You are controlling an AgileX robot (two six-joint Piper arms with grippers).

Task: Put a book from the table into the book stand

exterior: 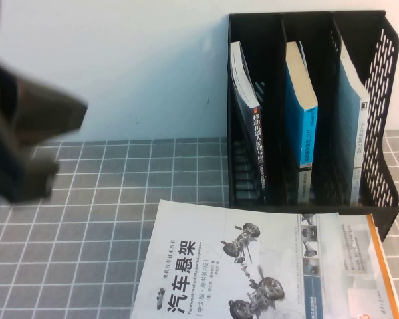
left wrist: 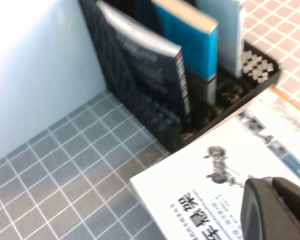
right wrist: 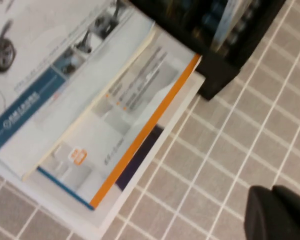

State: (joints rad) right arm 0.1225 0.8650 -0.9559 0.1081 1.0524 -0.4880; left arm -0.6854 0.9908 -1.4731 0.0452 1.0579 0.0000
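A white book with car-suspension pictures (exterior: 206, 266) lies on top of a stack at the table's front, just before the black three-slot book stand (exterior: 379, 199). Under it lies a book with an orange edge (exterior: 376, 266), also in the right wrist view (right wrist: 135, 100). My left gripper (left wrist: 275, 210) is shut and empty, hovering high up to the left of the white book (left wrist: 200, 200); its arm (exterior: 26, 133) shows as a blurred dark shape at the far left. My right gripper (right wrist: 277, 212) is shut and empty over the tiled table, to the right of the stack, out of the high view.
Each slot of the stand holds an upright book: a dark one (exterior: 253, 133), a blue one (exterior: 299, 113), a pale blue one (exterior: 352, 113). A white wall stands behind. Grey tiled table (exterior: 86, 219) lies bare to the stack's left.
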